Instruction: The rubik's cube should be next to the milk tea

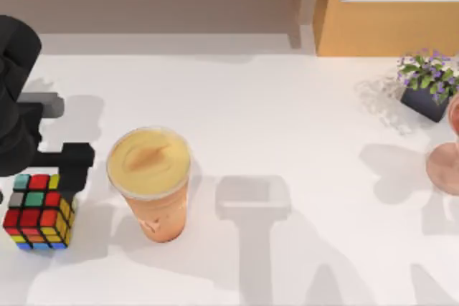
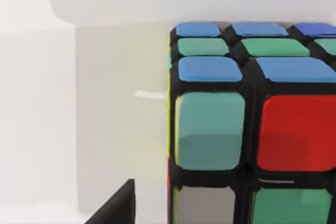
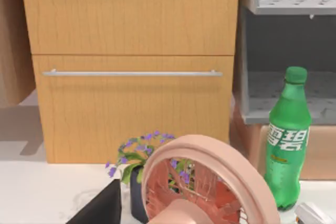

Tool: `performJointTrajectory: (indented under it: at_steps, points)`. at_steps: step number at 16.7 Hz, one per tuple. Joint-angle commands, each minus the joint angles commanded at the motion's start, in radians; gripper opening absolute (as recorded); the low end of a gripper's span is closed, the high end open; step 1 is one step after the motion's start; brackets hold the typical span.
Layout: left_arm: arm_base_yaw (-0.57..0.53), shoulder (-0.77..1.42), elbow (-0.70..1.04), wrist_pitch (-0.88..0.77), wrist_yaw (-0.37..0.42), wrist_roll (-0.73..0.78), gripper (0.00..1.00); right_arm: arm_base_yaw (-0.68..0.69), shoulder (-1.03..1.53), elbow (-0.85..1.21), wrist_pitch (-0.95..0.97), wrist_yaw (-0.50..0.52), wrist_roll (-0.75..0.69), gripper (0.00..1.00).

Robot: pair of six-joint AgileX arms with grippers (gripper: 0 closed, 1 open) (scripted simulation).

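The rubik's cube [image 1: 39,211] rests on the white table near the front left corner, a short gap left of the milk tea [image 1: 149,177], a tall cup of orange-tan drink with a yellowish sealed top. My left gripper [image 1: 43,168] hovers directly behind and over the cube, open. In the left wrist view the cube [image 2: 252,124] looms close, and one dark finger [image 2: 116,208] stands apart from its side. A dark finger [image 3: 102,208] of my right gripper shows in the right wrist view, far off at the table's right end.
A pinkish desk fan [image 1: 446,163] and a small potted plant [image 1: 428,84] stand at the right edge. A green bottle [image 3: 286,140] stands beside a wooden drawer cabinet [image 1: 387,12] at the back. Arm shadows cross the table's middle.
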Motion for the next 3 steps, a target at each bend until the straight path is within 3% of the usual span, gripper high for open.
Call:
performJointTrajectory:
  at_steps: [3]
  points:
    - [0.000, 0.000, 0.000, 0.000, 0.000, 0.000, 1.00, 0.000, 0.000, 0.000, 0.000, 0.000, 0.000, 1.00]
